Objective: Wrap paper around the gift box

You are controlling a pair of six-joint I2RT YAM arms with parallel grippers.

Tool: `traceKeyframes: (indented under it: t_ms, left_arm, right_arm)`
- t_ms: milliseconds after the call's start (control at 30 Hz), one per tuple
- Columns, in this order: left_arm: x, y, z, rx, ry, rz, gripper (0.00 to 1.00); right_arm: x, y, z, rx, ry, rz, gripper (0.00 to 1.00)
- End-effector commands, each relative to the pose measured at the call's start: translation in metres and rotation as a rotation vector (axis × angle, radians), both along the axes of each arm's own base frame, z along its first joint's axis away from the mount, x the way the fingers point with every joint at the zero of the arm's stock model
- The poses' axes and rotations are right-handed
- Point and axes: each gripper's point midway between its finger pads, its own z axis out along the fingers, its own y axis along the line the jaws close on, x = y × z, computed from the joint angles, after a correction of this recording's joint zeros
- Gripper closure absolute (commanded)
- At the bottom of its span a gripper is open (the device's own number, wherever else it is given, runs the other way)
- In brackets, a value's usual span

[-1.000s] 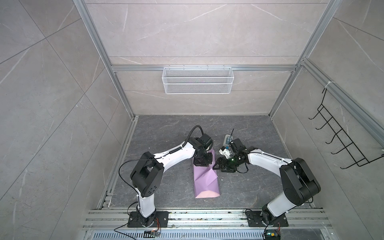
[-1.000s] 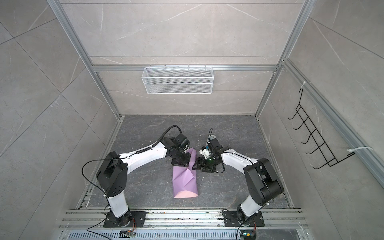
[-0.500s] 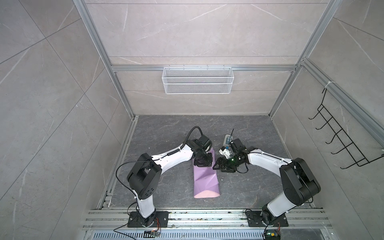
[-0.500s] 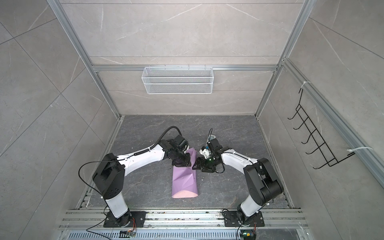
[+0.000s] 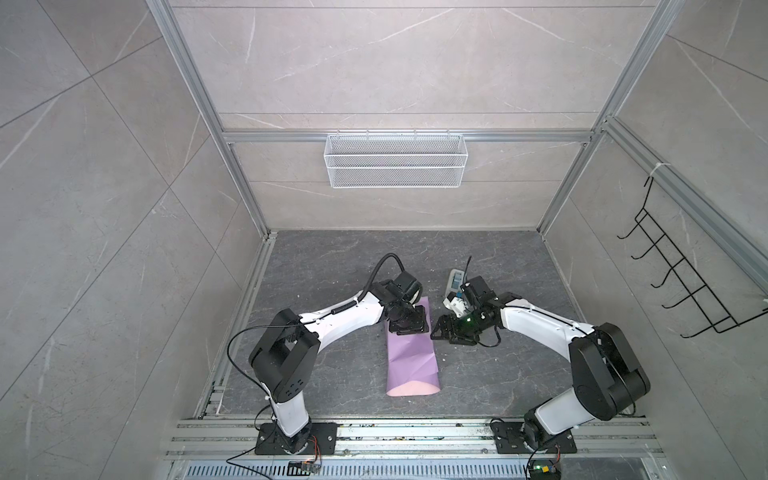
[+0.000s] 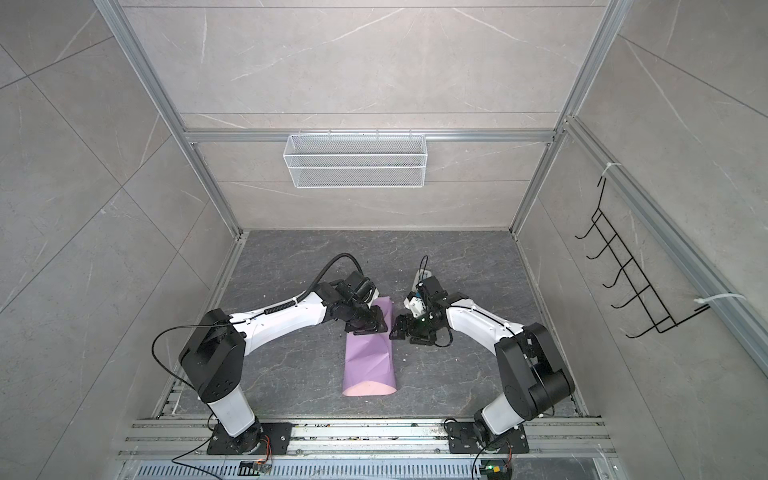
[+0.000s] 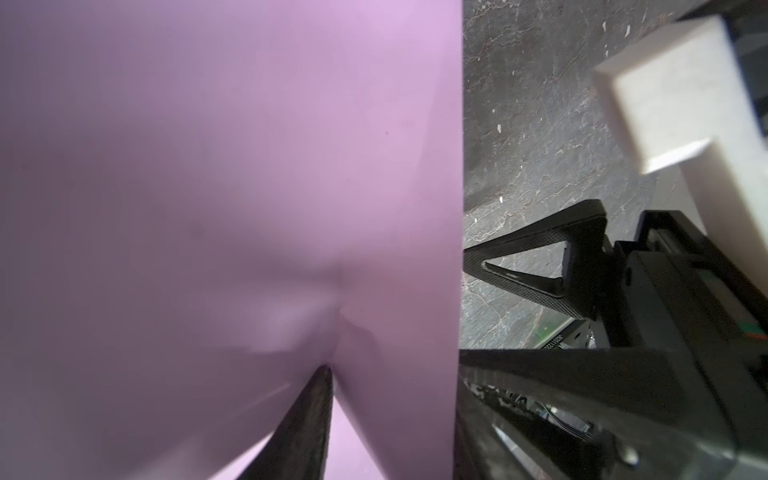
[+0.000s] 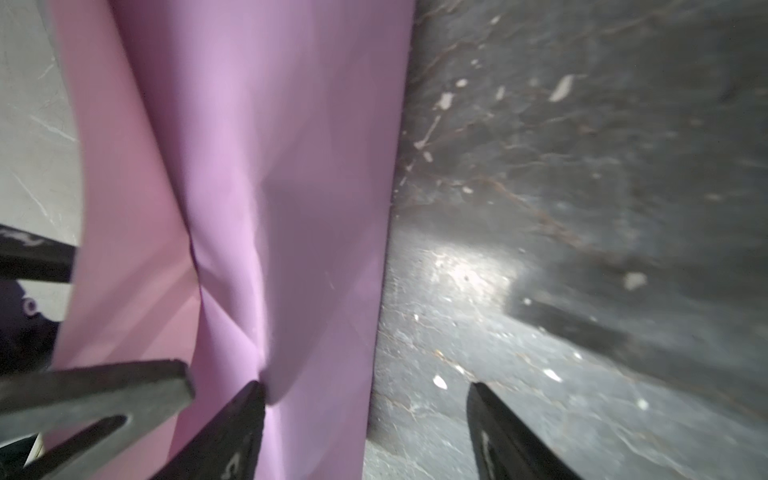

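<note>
Parting over the last second, the jaws of the left gripper [image 5: 410,327] now stand partway open above the far end of the paper [image 5: 411,365]. It lies on the floor [image 5: 332,270] between the two arms as a long folded sleeve, lilac outside, its pink inner face showing at the rounded near mouth. No view shows the gift box; I judge it sits inside the sleeve, though where along it I cannot tell. In the left wrist view one finger [image 7: 307,424] dents the lilac face while the other stands past the paper's edge, so nothing is clamped. The right gripper [image 5: 441,333] is just beside that same edge, jaws wide and empty, one fingertip [image 8: 237,419] nudging the paper, the other over bare floor. With no grip on it and nothing fixing the overlap, the sleeve may spring open. A sideways push from the right fingertip could crumple the thin sheet or slide it off the box, and the box might slip out of the near mouth. The grey-white device [image 5: 456,286], close behind the right gripper, could be knocked if that arm backs away
</note>
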Motion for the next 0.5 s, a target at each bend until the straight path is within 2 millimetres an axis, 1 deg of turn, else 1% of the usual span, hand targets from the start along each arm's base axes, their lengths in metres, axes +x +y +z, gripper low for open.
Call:
traceKeyframes:
  t_ms: [0,133,233,367,467]
  left_arm:
    - [-0.02,0.018,-0.049,0.122,0.098,0.004,0.52]
    - [-0.02,0.018,-0.049,0.12,0.098,0.006,0.45]
    - [-0.02,0.018,-0.049,0.117,0.094,0.009,0.4]
    - [-0.02,0.016,-0.05,0.106,0.097,0.016,0.36]
    - [-0.019,0.014,-0.05,0.095,0.1,0.025,0.33]
  right_arm:
    - [-0.003,-0.02,0.006,-0.051,-0.019,-0.024,0.21]
    - [-0.004,-0.031,0.012,-0.055,-0.053,-0.061,0.2]
    - [-0.006,-0.03,0.014,-0.033,-0.074,-0.068,0.19]
    - [-0.01,-0.022,0.02,0.04,-0.108,-0.066,0.17]
    - [-0.015,-0.012,0.023,0.105,-0.124,-0.054,0.15]
